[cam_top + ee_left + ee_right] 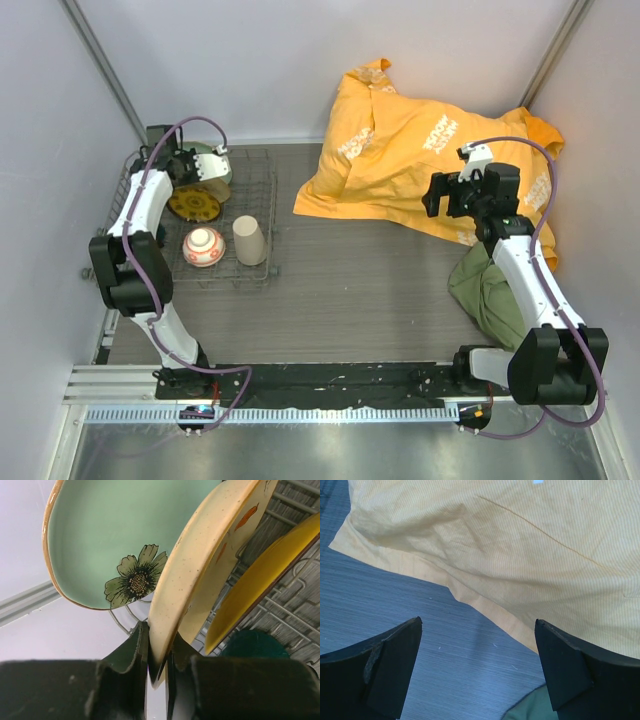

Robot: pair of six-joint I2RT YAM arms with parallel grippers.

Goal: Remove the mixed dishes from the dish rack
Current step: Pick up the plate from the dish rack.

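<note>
The dish rack (268, 215) sits at the left of the table. Upright in it stand a pale green flower-marked plate (100, 535), a cream speckled plate (200, 565) with orange marks, and a yellow plate (260, 575). My left gripper (157, 655) is shut on the cream plate's lower rim, one finger on each face. A dark green mug (255, 642) shows just beside the gripper. From above, the yellow-and-dark patterned plate (194, 205), a white-and-red bowl (203, 247) and a beige cup (249, 240) are in the rack. My right gripper (479, 665) hangs open over the edge of the orange cloth, far from the rack.
A crumpled orange cloth (420, 150) covers the back right of the table, and a green cloth (490, 290) lies by the right arm. Grey walls close in on the left, back and right. The rack stands close to the left wall.
</note>
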